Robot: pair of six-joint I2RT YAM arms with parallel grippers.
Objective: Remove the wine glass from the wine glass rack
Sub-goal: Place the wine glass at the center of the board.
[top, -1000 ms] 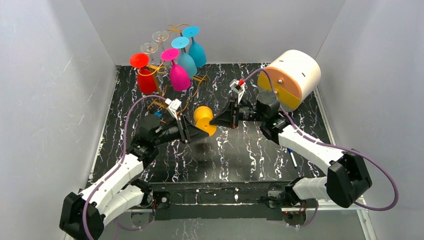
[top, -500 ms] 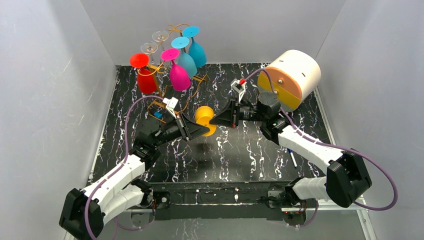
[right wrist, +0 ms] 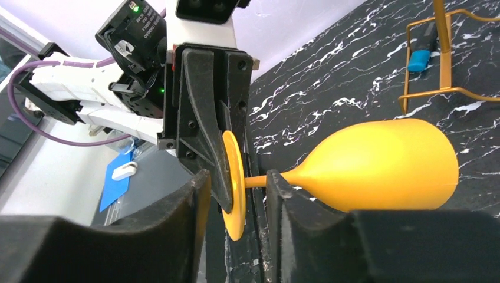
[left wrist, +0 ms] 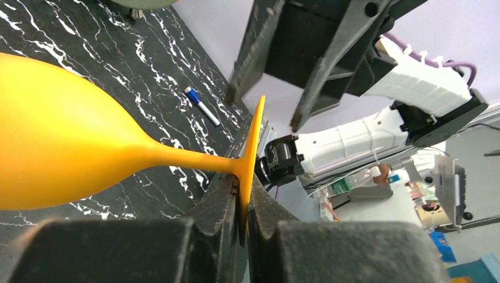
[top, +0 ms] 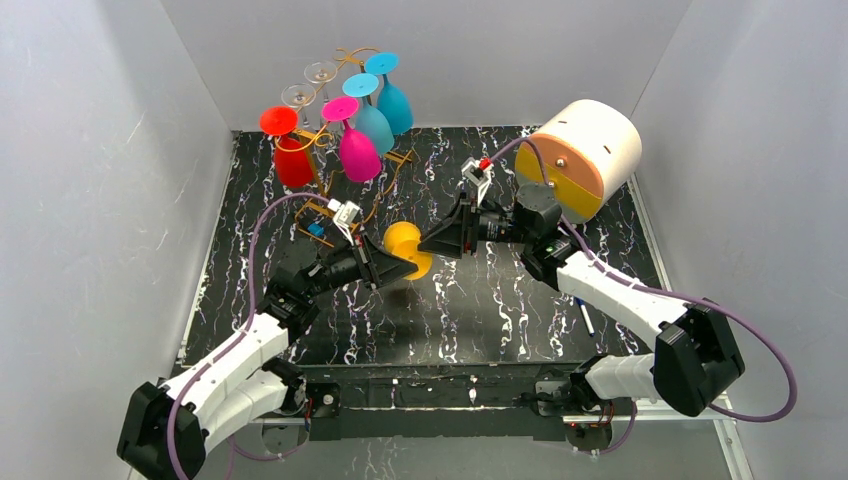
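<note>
Left jaws are pinching the yellow wine glass (top: 408, 246) by its foot; right jaws are standing part-open astride the foot, gripping nothing. Handover seemingly finishing; next, right jaws should be backing straight off.

Seven wine glasses, one rack, and a few single items.

One golden wire wine glass rack (top: 352, 52) carries six glasses: one red wine glass (top: 294, 160), one pink wine glass (top: 358, 152), one teal wine glass (top: 374, 125), one blue wine glass (top: 395, 103), and two clear ones, the left clear wine glass (top: 298, 95) and the right clear wine glass (top: 320, 71). One yellow wine glass (top: 405, 245) makes seven. There is one cream-and-orange cylinder (top: 585, 150), one blue-capped marker (top: 585, 318), one small blue item (top: 316, 229) too small to identify, and two arms, the left arm (top: 240, 345) and the right arm (top: 620, 295).
</note>
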